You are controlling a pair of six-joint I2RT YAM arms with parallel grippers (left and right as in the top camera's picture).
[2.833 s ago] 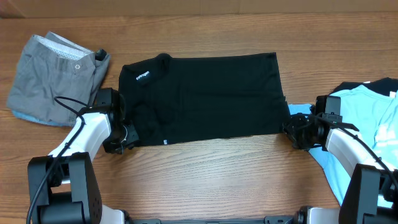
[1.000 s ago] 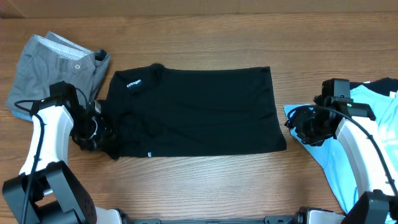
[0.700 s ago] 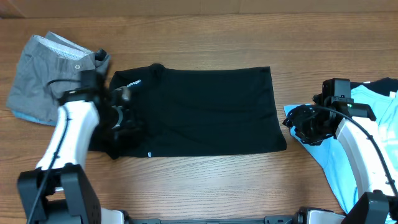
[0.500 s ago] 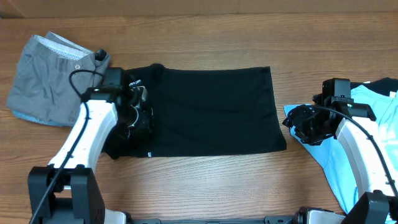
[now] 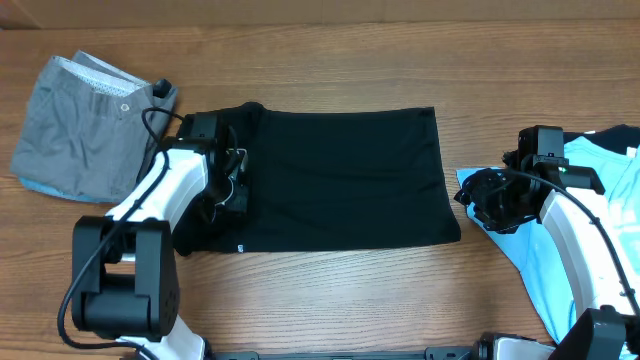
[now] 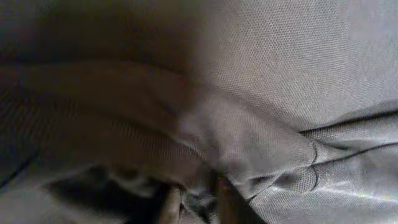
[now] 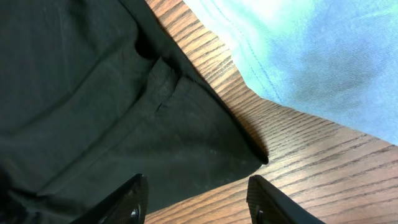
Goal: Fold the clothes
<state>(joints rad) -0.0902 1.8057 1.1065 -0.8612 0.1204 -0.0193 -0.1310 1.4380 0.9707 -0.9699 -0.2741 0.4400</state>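
The black T-shirt point(image 5: 340, 175) lies folded flat as a wide rectangle in the middle of the table, its collar end to the left. My left gripper point(image 5: 232, 185) is down on that left end. In the left wrist view its fingers point(image 6: 169, 206) stand close together with a fold of the black fabric point(image 6: 280, 74) between them, not yet pinched. My right gripper point(image 5: 480, 210) hovers open just off the shirt's lower right corner point(image 7: 249, 155), its jaws partway apart over fabric and wood, with nothing in them point(image 7: 196, 202).
Grey buttoned shorts point(image 5: 85, 125) lie crumpled at the back left. A light blue T-shirt point(image 5: 600, 190) lies at the right edge under my right arm, and its hem point(image 7: 311, 50) shows close to the black shirt's corner. The table is wood point(image 5: 340, 290).
My left arm shifted a little at the shirt's collar end, and its jaws opened a little. The right arm rose.
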